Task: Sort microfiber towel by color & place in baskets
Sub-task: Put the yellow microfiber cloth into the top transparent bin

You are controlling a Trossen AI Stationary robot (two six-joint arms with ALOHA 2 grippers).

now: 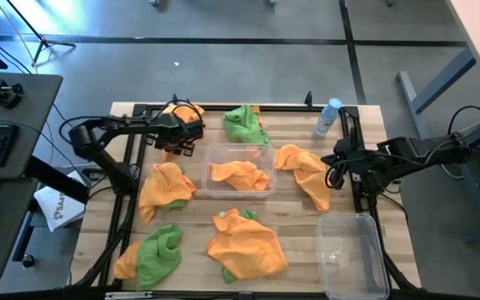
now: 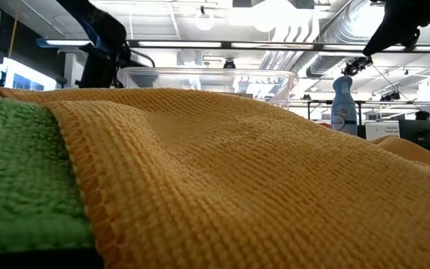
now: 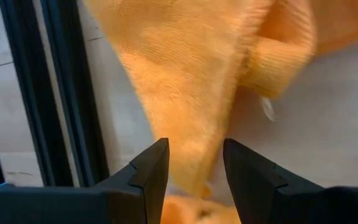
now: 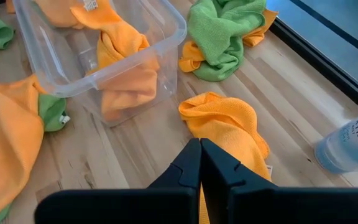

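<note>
An orange microfiber towel lies on the wood beside a black frame rail. My left gripper, at the table's far left, is open and points steeply down, one finger on either side of the towel's narrow end. My right gripper is shut and hangs in the air at the table's right, above another orange towel. One clear basket stands mid-table with an orange towel inside. A second clear basket stands at the near right.
Loose towels lie around: orange, green on orange, orange, green, orange. A spray bottle stands at the far right. Black frame rails edge the table. Towels fill the low view.
</note>
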